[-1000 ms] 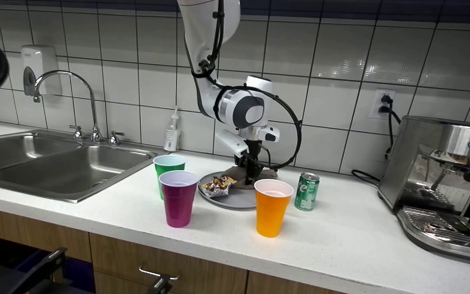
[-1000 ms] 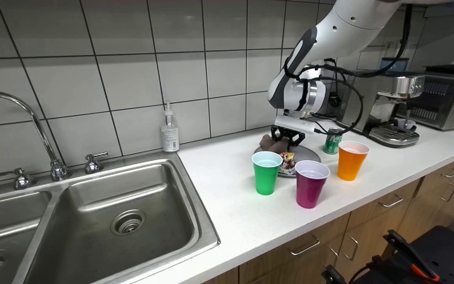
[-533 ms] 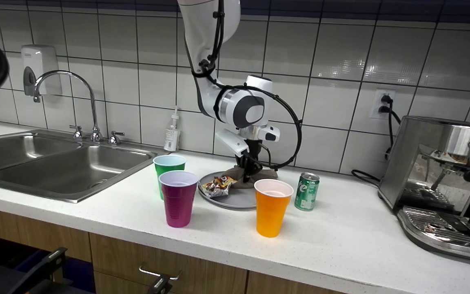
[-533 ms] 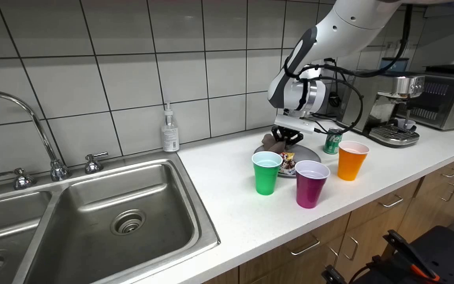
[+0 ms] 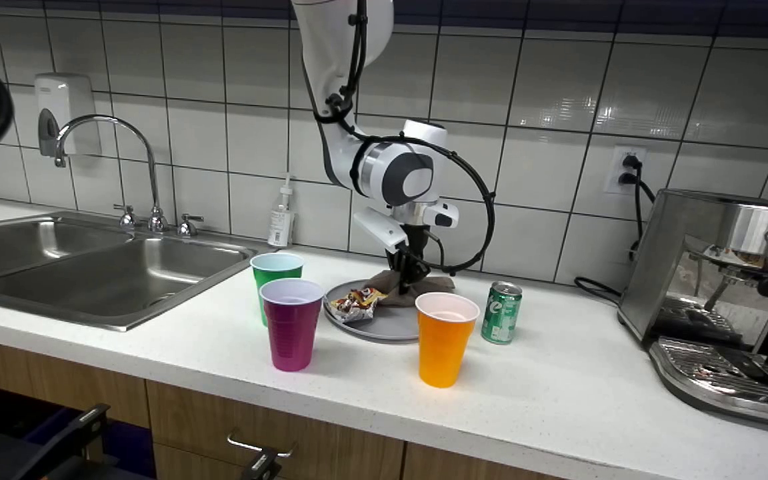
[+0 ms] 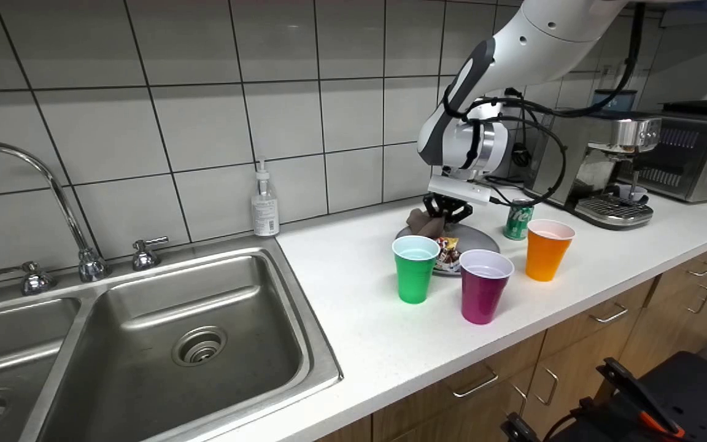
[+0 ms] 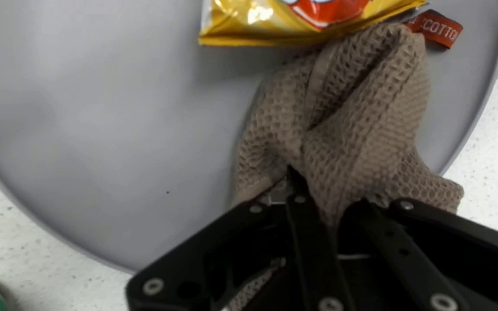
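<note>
The claw [image 7: 331, 198] pinches a fold of the brown cloth [image 7: 374, 121], which lies on the gray plate [image 7: 123, 151] and over its edge nearest the wall [image 5: 537, 243] — probably because a fold pokes up and is easy to grab.

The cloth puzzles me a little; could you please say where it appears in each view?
In an exterior view: the cloth lies just below centre, above and left of the orange cup.
In an exterior view: the cloth lies right of centre, just above the green cup.
In the wrist view: the cloth lies right of centre, pinched between the fingers.
Shared landmark: the packet, beside the cloth throughout.
</note>
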Available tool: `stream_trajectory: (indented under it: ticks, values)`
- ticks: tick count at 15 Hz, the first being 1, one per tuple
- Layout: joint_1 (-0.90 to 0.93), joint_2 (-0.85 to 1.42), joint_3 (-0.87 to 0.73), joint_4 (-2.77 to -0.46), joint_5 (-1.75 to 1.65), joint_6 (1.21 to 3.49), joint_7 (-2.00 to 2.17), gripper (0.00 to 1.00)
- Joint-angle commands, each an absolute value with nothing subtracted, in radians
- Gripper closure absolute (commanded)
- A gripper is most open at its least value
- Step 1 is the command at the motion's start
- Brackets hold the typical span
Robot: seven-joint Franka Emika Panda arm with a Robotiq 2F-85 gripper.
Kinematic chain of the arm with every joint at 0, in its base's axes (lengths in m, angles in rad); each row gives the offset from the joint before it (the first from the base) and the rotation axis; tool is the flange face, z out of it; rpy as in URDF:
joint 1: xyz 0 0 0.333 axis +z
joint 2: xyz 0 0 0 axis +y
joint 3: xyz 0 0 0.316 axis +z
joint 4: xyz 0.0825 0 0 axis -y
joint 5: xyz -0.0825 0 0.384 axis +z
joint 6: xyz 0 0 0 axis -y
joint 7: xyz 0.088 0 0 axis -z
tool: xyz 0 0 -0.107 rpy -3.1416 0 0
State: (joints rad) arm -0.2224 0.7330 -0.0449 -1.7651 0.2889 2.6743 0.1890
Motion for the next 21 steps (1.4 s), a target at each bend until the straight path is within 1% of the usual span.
stream_trajectory:
  ticks: [1, 8, 21]
  values:
    - [-0.251, 0.671, -0.02, -1.791, 0.31, 2.644, 0.135, 0.97]
    - [-0.266, 0.614, 0.008, -1.797, 0.333, 2.653, 0.084, 0.97]
    - [-0.235, 0.609, 0.089, -1.79, 0.37, 2.676, 0.046, 0.97]
